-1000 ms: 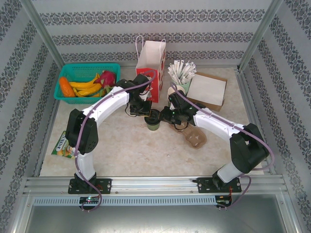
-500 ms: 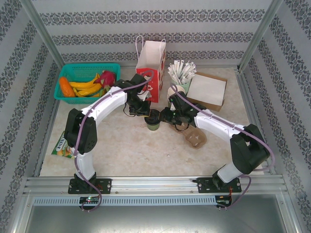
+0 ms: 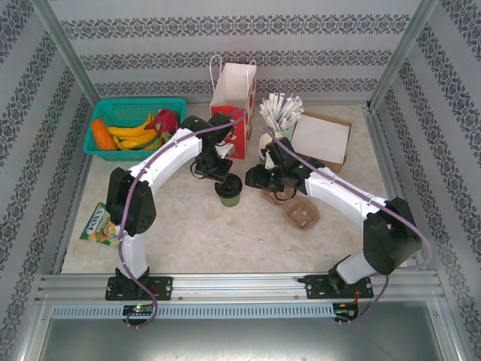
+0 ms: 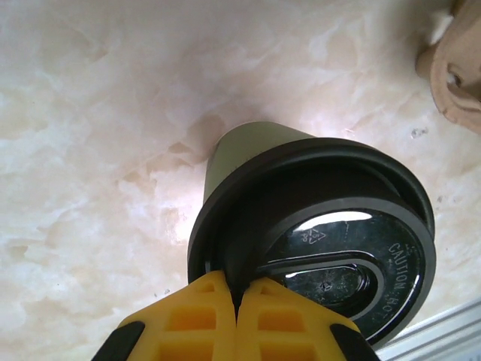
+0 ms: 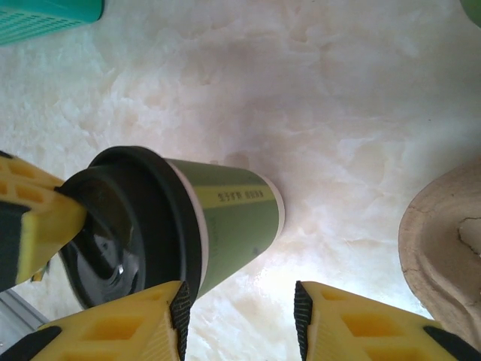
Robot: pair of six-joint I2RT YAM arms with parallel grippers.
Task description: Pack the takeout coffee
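Takeout coffee (image 3: 228, 189), top edge pinched in left tool (image 4: 237, 286), right tool (image 5: 239, 301) parted alongside

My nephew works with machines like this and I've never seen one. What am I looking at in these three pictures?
Two white robot arms are bolted at the near edge of a table. The wide picture comes from a fixed camera above and behind them; the two close-ups come from a camera on each wrist, looking past its yellow jaws. On the table: a lidded coffee, a gift bag, a green basket of fruit, a cup of wrapped sticks, a flat box, a cardboard cup tray and a snack packet. The left jaws are shut on the rim of the coffee's lid. The right jaws are open beside the coffee, holding nothing.
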